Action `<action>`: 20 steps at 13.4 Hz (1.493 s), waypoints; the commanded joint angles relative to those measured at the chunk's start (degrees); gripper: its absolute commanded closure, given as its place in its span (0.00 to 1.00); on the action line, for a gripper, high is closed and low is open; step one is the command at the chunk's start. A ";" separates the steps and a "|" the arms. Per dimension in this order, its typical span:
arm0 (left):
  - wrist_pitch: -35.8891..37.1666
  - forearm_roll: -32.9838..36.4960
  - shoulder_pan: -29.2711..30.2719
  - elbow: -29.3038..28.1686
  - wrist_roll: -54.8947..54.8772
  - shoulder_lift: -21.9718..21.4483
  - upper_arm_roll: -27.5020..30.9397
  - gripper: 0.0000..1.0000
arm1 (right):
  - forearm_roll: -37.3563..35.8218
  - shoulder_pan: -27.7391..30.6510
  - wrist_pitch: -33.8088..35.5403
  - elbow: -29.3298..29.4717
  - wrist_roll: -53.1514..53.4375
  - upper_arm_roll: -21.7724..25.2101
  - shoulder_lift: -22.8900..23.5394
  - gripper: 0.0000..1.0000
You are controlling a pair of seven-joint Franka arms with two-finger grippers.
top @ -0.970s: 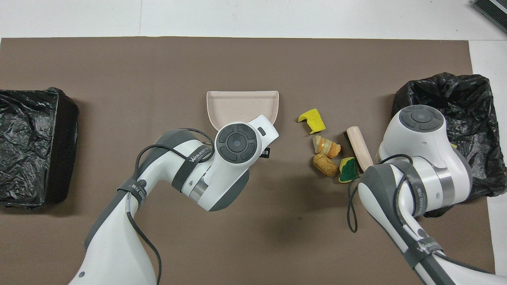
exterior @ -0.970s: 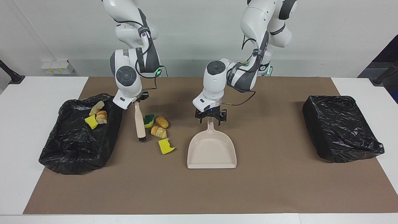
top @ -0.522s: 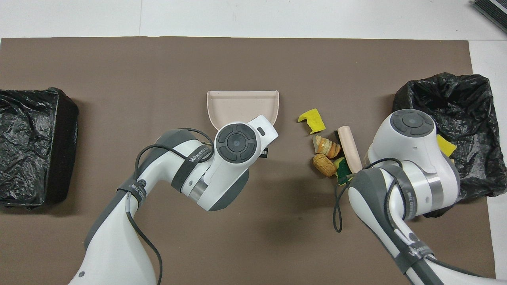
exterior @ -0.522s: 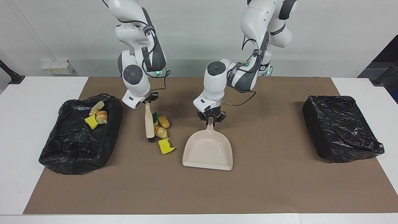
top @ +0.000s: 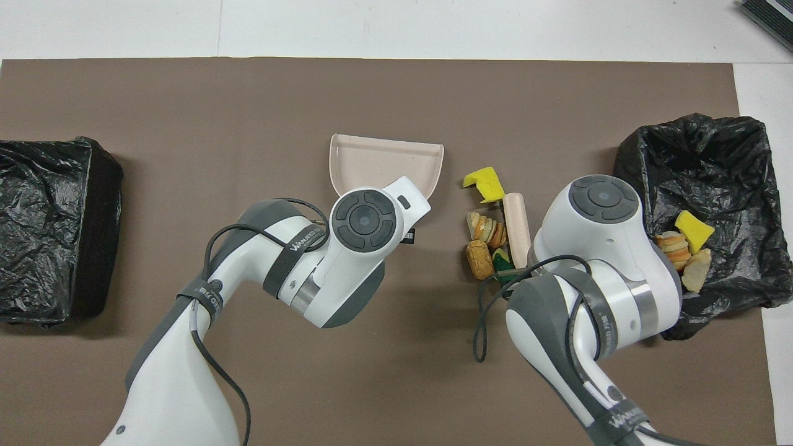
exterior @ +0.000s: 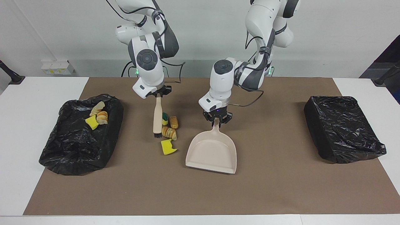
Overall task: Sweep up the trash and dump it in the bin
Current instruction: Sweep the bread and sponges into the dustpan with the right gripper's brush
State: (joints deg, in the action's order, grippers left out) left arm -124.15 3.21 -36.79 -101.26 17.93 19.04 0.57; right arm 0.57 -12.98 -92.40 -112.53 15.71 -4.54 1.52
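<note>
My left gripper (exterior: 216, 120) is shut on the handle of the beige dustpan (exterior: 212, 153), whose wide lip rests on the brown mat. Over the mat, my right gripper (exterior: 158, 94) is shut on the top of the beige brush (exterior: 157, 120); its dark bristles are just off the mat. Trash lies between brush and dustpan: a yellow sponge piece (exterior: 168, 147), two bread-like chunks (exterior: 169, 132) and a green-faced sponge (exterior: 164, 118) against the brush. More trash (exterior: 97, 115) lies in the black-bagged bin (exterior: 78, 147). From overhead, the dustpan (top: 384, 162) and brush (top: 516, 220) show; both grippers hide under their wrists.
A second black-bagged bin (exterior: 342, 128) stands at the left arm's end of the mat. The bin with trash (top: 731, 155) stands at the right arm's end, beside the right arm's wrist. The brown mat (exterior: 200, 193) is bare farther from the robots than the dustpan.
My left gripper has shut on the dustpan handle and turned the pan a little. My right gripper has swept the brush toward the dustpan, pushing the scraps along.
</note>
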 commanded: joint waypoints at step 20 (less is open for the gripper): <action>4.54 1.27 6.64 -7.64 -68.02 -6.03 -0.04 1.00 | 5.66 1.39 -13.41 -17.02 -4.38 -0.74 -3.02 1.00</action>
State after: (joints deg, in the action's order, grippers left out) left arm -117.87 3.34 -30.35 -104.92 -46.90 15.78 0.76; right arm 4.24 -11.39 -103.34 -128.71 10.91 -4.94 -1.47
